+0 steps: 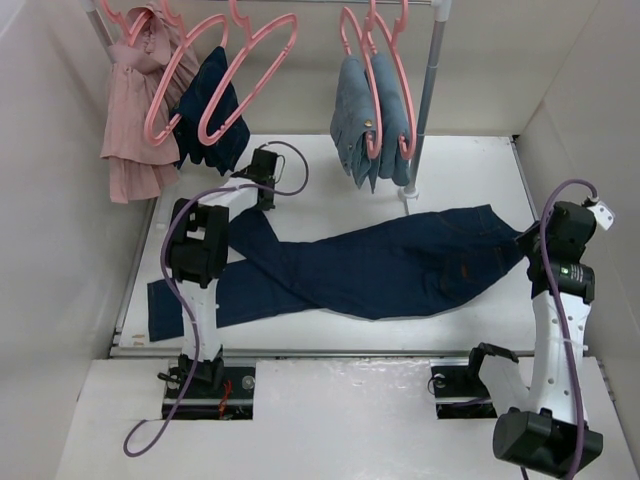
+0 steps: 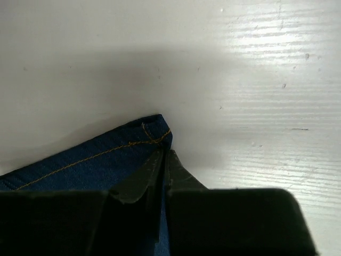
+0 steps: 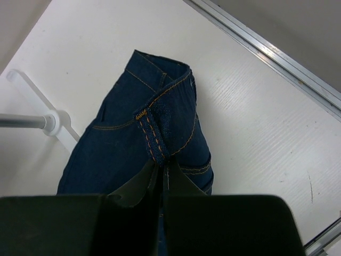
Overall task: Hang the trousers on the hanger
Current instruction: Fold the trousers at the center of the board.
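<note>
The trousers (image 1: 380, 265), dark navy jeans, lie across the table from lower left to upper right, with the tan patch (image 1: 462, 270) near the waistband. My left gripper (image 1: 262, 203) is shut on the hem corner of one trouser leg (image 2: 106, 160), and its closed jaws (image 2: 165, 154) pinch the fabric just below the stitched hem. At the right, my right gripper (image 1: 530, 245) is shut on the waistband, pinching a belt loop (image 3: 154, 130) between the fingertips (image 3: 162, 166). The hanger (image 1: 252, 85), one of several pink ones, hangs on the rail at the back left, apart from both grippers.
A pink garment (image 1: 130, 120) and a small navy garment (image 1: 212, 110) hang at the back left. Light-blue jeans (image 1: 370, 120) hang on pink hangers near the rail's grey pole (image 1: 430, 90). The pole's foot (image 3: 50, 122) stands close to the waistband. White walls enclose the table.
</note>
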You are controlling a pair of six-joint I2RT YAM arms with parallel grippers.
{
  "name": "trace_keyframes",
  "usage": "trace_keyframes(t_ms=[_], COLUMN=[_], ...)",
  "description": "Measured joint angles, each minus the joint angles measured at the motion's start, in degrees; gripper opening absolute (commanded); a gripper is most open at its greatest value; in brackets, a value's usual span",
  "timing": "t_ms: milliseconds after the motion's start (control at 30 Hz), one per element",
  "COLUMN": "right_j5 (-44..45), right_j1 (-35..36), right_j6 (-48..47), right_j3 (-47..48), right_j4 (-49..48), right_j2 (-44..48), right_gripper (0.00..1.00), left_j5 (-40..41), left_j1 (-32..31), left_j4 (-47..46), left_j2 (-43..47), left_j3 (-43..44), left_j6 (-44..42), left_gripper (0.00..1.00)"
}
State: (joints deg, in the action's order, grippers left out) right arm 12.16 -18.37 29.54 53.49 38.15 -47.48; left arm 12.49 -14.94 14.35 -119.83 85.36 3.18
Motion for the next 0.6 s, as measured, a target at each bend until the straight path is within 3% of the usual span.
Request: trace_keyframes(t_ms=[333, 433, 600], right_j5=[0.0, 0.0, -0.5], right_j1=[0.0, 0.0, -0.1], right_j6=[0.0, 0.2, 1.3], right_j3=[0.8, 1.0, 1.5], right_j4=[-1.3, -2.6, -5.6], right_j2=[-0.5, -1.6, -5.7], right_gripper=[0.0, 0.0, 0.0], left_j5=[-2.1, -5.0, -9.0], left_j1=[1.9, 2.8, 4.8], left_j4=[4.2, 8.3, 16.6], left_j2=[7.5, 16.1, 37.7], left_j3=[-6.0, -7.9, -12.4], left_j6=[-3.5, -7.1, -14.2], left_gripper=[0.0, 0.0, 0.0])
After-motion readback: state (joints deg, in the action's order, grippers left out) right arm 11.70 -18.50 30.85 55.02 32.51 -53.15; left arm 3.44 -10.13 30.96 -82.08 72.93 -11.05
